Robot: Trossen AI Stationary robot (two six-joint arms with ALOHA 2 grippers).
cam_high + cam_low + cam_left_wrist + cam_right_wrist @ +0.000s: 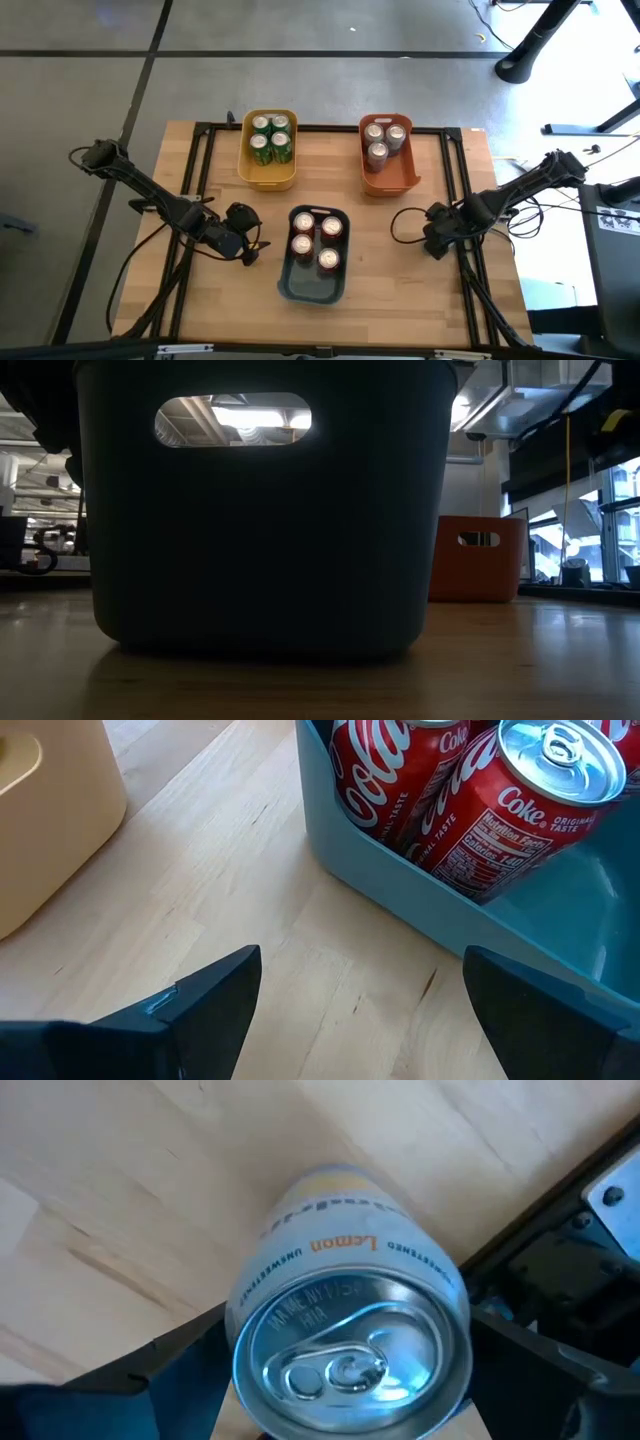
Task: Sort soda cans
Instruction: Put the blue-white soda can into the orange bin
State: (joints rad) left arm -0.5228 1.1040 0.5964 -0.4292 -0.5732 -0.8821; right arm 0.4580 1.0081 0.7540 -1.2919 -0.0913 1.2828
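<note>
Several red soda cans (317, 243) stand in the dark blue bin (312, 288) at the table's middle. Several green cans (270, 138) fill the yellow bin (266, 176), and three silver cans (383, 139) stand in the orange bin (390, 182). One more silver can (350, 1345), marked "Lemon", stands upright on the wood near the table's right edge. My right gripper (437, 243) points straight down over it, open, with a finger on either side of the can; no touch shows. My left gripper (360, 995) waits open just left of the blue bin, with only bare wood between its fingers.
A black metal frame (462, 170) runs along the table's edges, and its rail (560, 1230) lies close beside the lone can. Cables (405, 225) loop on the wood by my right gripper. Bare wood lies between the bins and toward the near edge.
</note>
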